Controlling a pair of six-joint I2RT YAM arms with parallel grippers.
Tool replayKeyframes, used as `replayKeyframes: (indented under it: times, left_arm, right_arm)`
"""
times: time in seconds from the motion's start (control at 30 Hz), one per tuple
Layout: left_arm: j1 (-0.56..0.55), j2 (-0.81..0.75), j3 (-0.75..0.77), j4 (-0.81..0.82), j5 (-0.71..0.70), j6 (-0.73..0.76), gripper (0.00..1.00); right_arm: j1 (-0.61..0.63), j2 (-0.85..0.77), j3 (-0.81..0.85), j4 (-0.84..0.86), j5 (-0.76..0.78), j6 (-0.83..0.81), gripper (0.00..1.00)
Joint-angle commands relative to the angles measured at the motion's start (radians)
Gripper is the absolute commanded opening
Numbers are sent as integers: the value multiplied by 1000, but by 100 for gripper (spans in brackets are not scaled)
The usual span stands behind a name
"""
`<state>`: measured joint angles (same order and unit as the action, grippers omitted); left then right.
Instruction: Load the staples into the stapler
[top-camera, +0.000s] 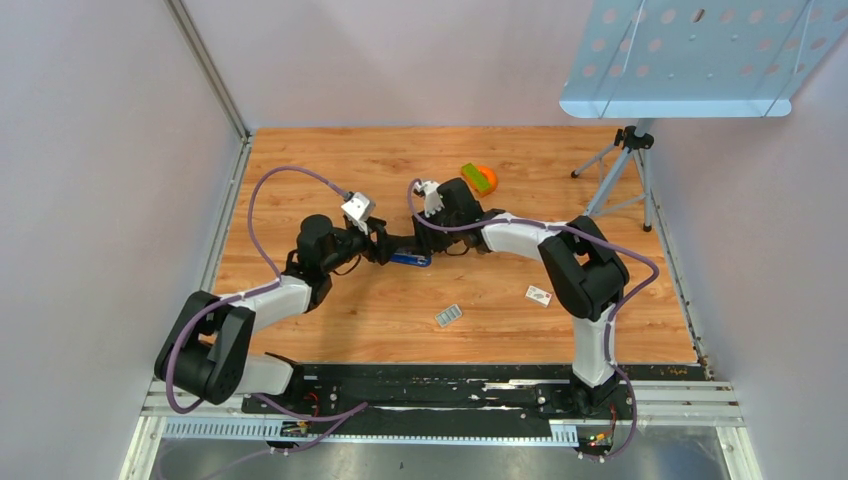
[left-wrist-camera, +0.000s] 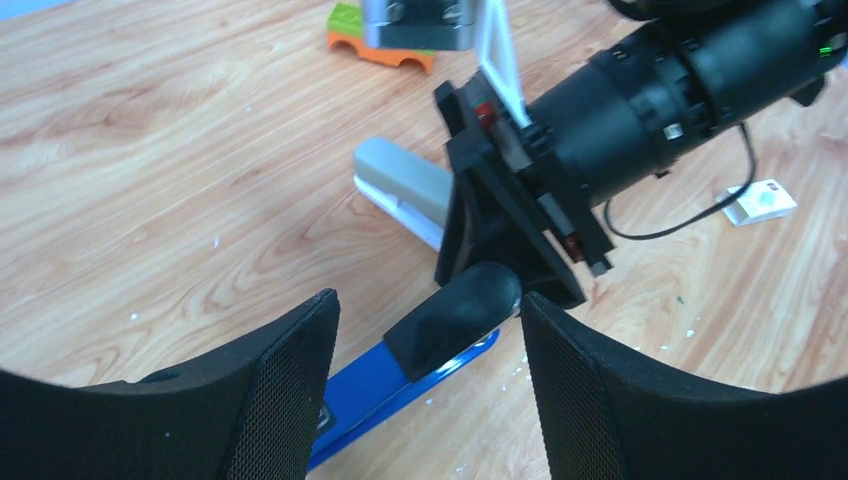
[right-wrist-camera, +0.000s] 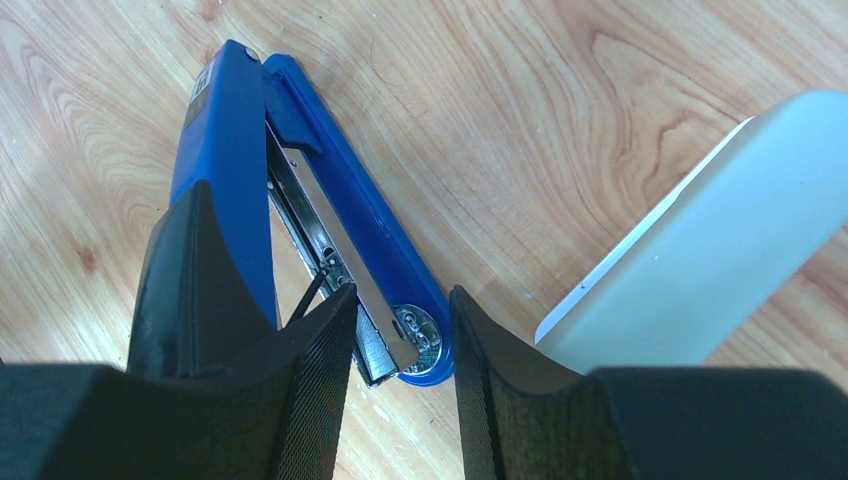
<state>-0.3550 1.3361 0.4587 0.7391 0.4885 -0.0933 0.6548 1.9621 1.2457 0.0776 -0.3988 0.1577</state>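
Right gripper (right-wrist-camera: 402, 300) hangs over the nose of the blue stapler (right-wrist-camera: 225, 130), its jaws apart and clamping nothing. The bare metal magazine (right-wrist-camera: 320, 235) shows between them. Left gripper (left-wrist-camera: 428, 305) hovers above the stapler, jaws wide and not around the black-topped lid (left-wrist-camera: 455, 315), so it holds nothing either. The lid stands lifted off the magazine; whether a strip already sits in the channel I cannot tell. The staples (top-camera: 448, 316) lie on the table (top-camera: 350, 310), well apart from the stapler, toward the arm bases. I judge that one arm should keep the lid open while the other fetches the block, pinches its long sides and lays it straight along the channel. A grey-white stapler (right-wrist-camera: 700, 250) lies just beside the right fingers and could get knocked. The white card (top-camera: 538, 295) sits near the staples, and an orange and green block (top-camera: 478, 178) lies farther back.
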Motion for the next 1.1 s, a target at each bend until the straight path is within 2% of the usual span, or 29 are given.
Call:
replayKeyframes:
  times: [0.0, 0.23, 0.4, 0.57, 0.63, 0.7, 0.77, 0.87, 1.07]
  left_arm:
    - [-4, 26, -11, -49, -121, -4, 68]
    - [-4, 72, -6, -24, -168, -130, 66]
    - [-5, 41, -2, -58, -231, -301, 64]
    - [-5, 21, 45, -211, -334, -467, 63]
    - [-5, 45, 77, -268, -327, -501, 63]
    - [-4, 78, 102, -307, -309, -557, 63]
    - [-5, 105, 94, -278, -292, -616, 63]
    - [-6, 128, 62, -203, -280, -673, 63]
    - [-6, 143, 53, -185, -268, -681, 63]
  right_arm:
    - [-23, -41, -44, -51, -7, -25, 42]
    - [-35, -73, -74, -23, -27, -2, 46]
    - [-41, -89, -83, -20, -40, 3, 48]
    - [-45, -108, -93, -20, -54, 8, 43]
    - [-46, -113, -95, -17, -70, 14, 40]
    - [-48, -118, -101, -11, -94, 18, 43]
    - [-48, -122, -104, -9, -111, 23, 46]
    - [-50, -130, -112, -9, -127, 31, 46]
    - [-55, -156, -132, -23, -116, 41, 43]
